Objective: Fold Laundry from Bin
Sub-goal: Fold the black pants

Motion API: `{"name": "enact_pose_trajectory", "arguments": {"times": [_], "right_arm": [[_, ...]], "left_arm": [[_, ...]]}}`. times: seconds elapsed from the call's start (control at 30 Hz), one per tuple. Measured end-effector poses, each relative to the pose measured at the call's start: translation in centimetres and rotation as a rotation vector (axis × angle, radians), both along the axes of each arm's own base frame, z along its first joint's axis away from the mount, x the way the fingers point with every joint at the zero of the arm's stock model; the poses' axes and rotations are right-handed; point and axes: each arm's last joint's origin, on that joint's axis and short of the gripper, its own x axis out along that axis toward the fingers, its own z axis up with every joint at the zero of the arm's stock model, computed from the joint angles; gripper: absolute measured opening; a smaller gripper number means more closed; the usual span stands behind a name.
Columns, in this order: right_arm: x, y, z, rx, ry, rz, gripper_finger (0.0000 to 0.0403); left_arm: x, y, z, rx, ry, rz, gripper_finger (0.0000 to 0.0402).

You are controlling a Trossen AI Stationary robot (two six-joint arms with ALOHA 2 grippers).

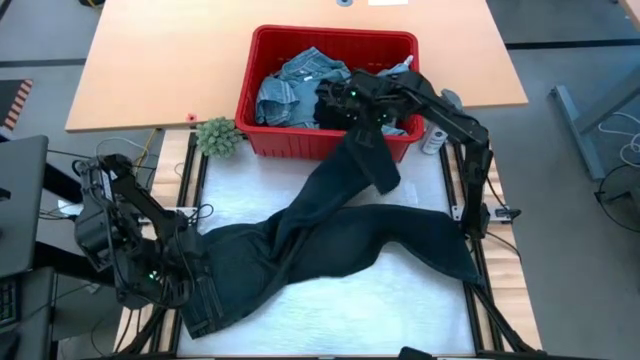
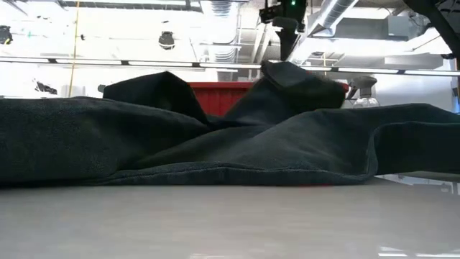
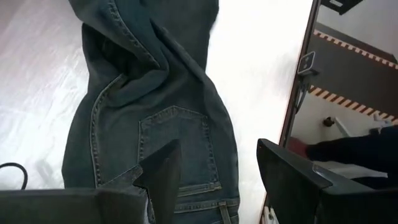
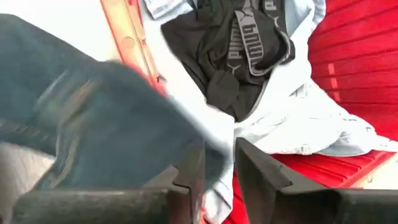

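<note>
High view: dark jeans point(image 1: 330, 235) are lying spread across the white work surface point(image 1: 420, 300), waistband toward the left arm, one leg running up to the red bin point(image 1: 262, 60) and hanging in front of its near rim. More laundry is sitting inside the bin: light denim pieces point(image 1: 290, 90) on its left half, a black garment point(image 1: 335, 105) in the middle.

Right gripper point(image 1: 362, 118) is hanging over the bin's near edge, right above the raised jeans leg. Right wrist view is showing its fingers point(image 4: 186, 171) standing a narrow gap apart with blurred denim just in front of them; cannot tell whether they are pinching cloth or have let go. Beyond them, black underwear with a grey printed waistband point(image 4: 249, 37) is lying on pale blue cloth point(image 4: 298, 118) in the bin.

Left gripper point(image 1: 160, 278) is sitting at the waistband end of the jeans. Left wrist view: jaws standing wide, one finger point(image 3: 163, 177) over the back pocket point(image 3: 174, 140), gripping nothing.

Low view: jeans are filling the frame, bin showing red behind them.

Small green plant point(image 1: 218, 136) is sitting just left of the bin.
</note>
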Motion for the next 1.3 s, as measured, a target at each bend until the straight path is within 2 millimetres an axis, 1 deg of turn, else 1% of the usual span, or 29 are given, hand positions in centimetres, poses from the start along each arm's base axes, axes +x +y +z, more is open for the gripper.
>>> {"name": "enact_pose_trajectory", "arguments": {"times": [0.13,0.2,0.27,0.33,0.4,0.43,0.47,0.53,0.67,0.73,0.77,0.83,0.9,1.0,1.07,1.17,1.23,1.3], "right_arm": [[-1.6,-0.3,1.2,-0.020,-0.014,0.009,0.0143],[-2.7,-0.2,2.2,-0.001,-0.067,0.012,0.0154],[-3.7,0.4,3.4,0.089,-0.185,0.054,0.0164],[-3.9,1.6,4.4,0.250,-0.345,0.149,0.0169],[-3.0,3.3,5.0,0.406,-0.476,0.281,0.0170],[-2.4,4.5,5.1,0.467,-0.506,0.356,0.0169],[-1.5,5.8,5.1,0.503,-0.514,0.430,0.0168],[0.7,8.9,4.7,0.517,-0.510,0.582,0.0164],[5.6,15.8,2.6,0.492,-0.472,0.883,0.0159],[7.9,19.3,1.1,0.482,-0.468,1.012,0.0159],[8.8,20.9,0.5,0.472,-0.479,1.071,0.0160],[10.6,23.9,-1.2,0.452,-0.472,1.183,0.0163],[12.4,26.5,-3.1,0.412,-0.472,1.265,0.0168],[15.0,29.3,-6.7,0.370,-0.450,1.291,0.0175],[16.4,30.6,-9.2,0.377,-0.437,1.299,0.0180],[18.5,32.2,-12.3,0.388,-0.477,1.294,0.0186],[19.8,33.0,-14.4,0.394,-0.509,1.286,0.0192],[20.8,33.4,-15.9,0.407,-0.543,1.267,0.0199]], "left_arm": [[-0.4,-0.3,0.4,-0.041,-0.041,-0.023,0.0196],[-0.7,-0.3,1.0,-0.078,-0.088,-0.047,0.0196],[-0.9,-0.1,1.6,-0.113,-0.147,-0.058,0.0196],[-1.1,0.3,2.3,-0.135,-0.204,-0.068,0.0196],[-1.4,0.9,2.9,-0.151,-0.251,-0.085,0.0196],[-1.6,1.3,3.2,-0.149,-0.275,-0.093,0.0196],[-1.8,1.6,3.4,-0.145,-0.295,-0.096,0.0196],[-2.2,2.5,3.8,-0.127,-0.336,-0.087,0.0196],[-3.1,4.3,4.7,-0.093,-0.428,-0.040,0.0196],[-3.5,5.3,5.0,-0.083,-0.472,-0.007,0.0196],[-3.8,5.7,5.2,-0.081,-0.491,0.009,0.0196],[-4.2,6.6,5.5,-0.080,-0.527,0.041,0.0196],[-4.5,7.2,5.7,-0.071,-0.557,0.067,0.0196],[-4.8,7.8,5.9,-0.064,-0.576,0.076,0.0196],[-4.9,7.9,5.9,-0.070,-0.576,0.073,0.0196],[-4.9,7.9,5.9,-0.071,-0.570,0.063,0.0196],[-4.9,7.8,5.9,-0.081,-0.553,0.034,0.0196],[-4.9,7.6,5.8,-0.097,-0.530,0.000,0.0196]]}}
